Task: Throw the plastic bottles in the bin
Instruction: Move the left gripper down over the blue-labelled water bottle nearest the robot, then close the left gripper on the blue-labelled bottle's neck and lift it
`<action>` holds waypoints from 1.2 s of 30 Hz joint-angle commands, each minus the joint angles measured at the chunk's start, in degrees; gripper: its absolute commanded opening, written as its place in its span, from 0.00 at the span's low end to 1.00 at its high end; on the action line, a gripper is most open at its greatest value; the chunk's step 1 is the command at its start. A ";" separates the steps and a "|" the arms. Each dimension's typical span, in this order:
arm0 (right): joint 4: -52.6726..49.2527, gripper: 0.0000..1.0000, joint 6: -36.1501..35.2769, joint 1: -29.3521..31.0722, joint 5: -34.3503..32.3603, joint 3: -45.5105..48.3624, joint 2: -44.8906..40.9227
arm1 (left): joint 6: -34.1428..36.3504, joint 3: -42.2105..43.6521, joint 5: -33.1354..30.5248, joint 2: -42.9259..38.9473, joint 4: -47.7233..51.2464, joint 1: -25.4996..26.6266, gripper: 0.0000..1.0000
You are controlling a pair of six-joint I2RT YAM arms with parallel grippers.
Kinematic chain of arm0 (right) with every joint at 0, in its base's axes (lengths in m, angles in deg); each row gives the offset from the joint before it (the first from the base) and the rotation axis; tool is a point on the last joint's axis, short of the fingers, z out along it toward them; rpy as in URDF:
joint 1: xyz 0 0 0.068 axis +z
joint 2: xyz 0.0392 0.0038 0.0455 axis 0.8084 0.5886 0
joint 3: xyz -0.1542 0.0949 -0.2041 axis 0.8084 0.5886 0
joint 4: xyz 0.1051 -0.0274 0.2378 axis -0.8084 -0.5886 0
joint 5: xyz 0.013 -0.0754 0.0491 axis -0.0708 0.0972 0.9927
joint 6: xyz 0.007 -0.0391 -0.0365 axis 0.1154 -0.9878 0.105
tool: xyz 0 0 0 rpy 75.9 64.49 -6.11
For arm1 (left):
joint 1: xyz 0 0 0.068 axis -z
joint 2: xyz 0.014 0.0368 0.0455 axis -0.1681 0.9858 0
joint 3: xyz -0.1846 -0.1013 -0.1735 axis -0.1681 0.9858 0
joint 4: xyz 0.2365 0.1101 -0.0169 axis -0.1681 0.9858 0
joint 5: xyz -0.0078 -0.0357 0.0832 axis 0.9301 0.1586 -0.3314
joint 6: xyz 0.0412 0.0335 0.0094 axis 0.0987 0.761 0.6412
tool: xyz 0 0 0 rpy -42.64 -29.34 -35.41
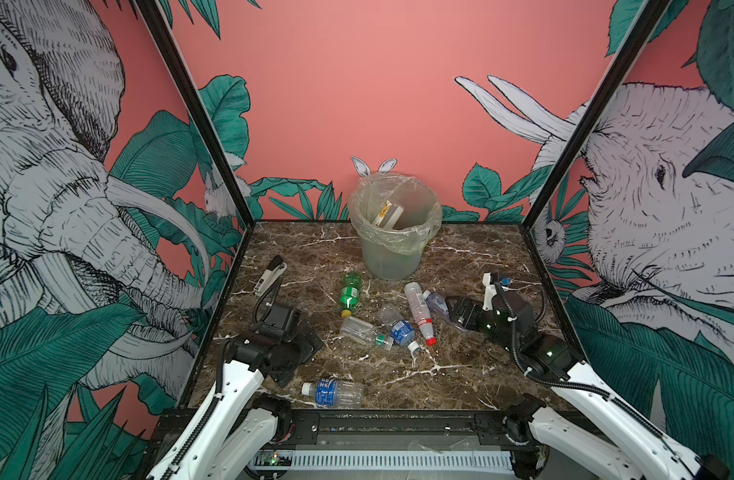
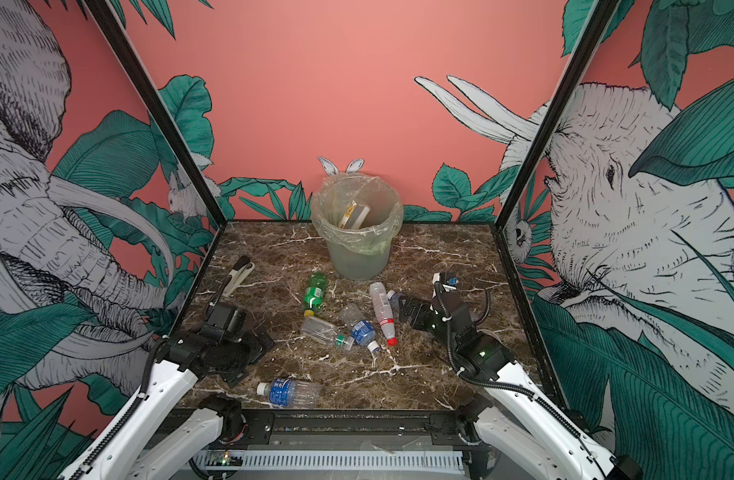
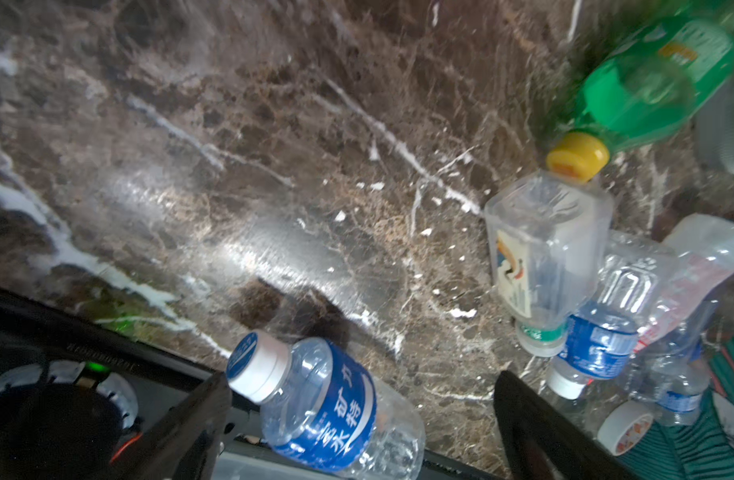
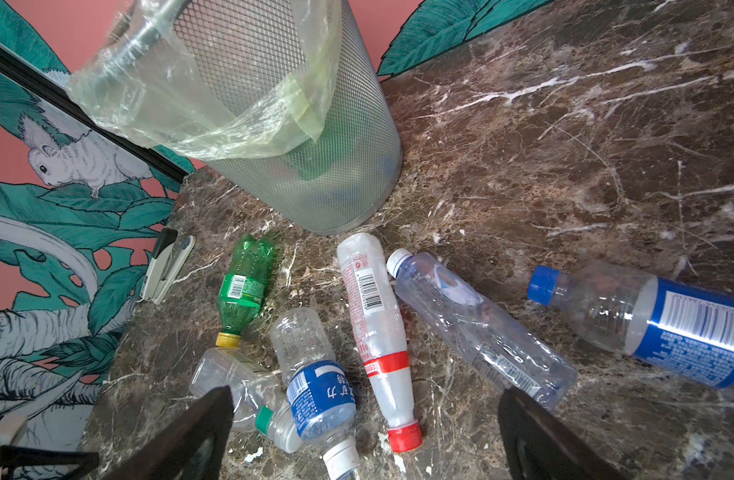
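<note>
White-and-black stapler [image 1: 270, 274] lies at the counter's [image 1: 461, 374] left edge. Left pincer [image 3: 363, 380]: released, grasping nothing. The front bottle [image 1: 334, 392], blue-labelled, lies on its side below the spread fingers at the front edge. Centre: green yellow-capped bottle [image 1: 350, 293], clear green-capped bottle [image 1: 363, 330], blue-labelled bottle [image 1: 400, 330] and red-capped bottle [image 1: 419, 307] lie clustered before the upright bin [image 1: 392, 253] at rear centre. Right pincer [image 4: 367, 395]: released, empty, above that cluster. A blue-capped bottle [image 4: 647, 316] lies farthest right
</note>
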 commanded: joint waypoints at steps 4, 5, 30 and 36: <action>0.92 0.99 1.84 -0.15 -4.00 2.26 -3.95 | -14.25 0.69 -3.43 -1.90 7.07 6.03 0.99; 0.63 0.99 1.84 -0.16 -4.39 2.32 -4.28 | -15.74 0.97 -3.34 -2.29 7.28 6.56 0.99; 0.45 0.99 1.31 -0.20 -6.65 5.05 -7.53 | -30.37 -2.52 -2.42 8.35 6.47 24.06 0.97; 1.04 0.99 1.67 -0.23 -6.02 6.03 -7.67 | -34.54 -1.32 -2.72 8.26 4.92 27.97 0.97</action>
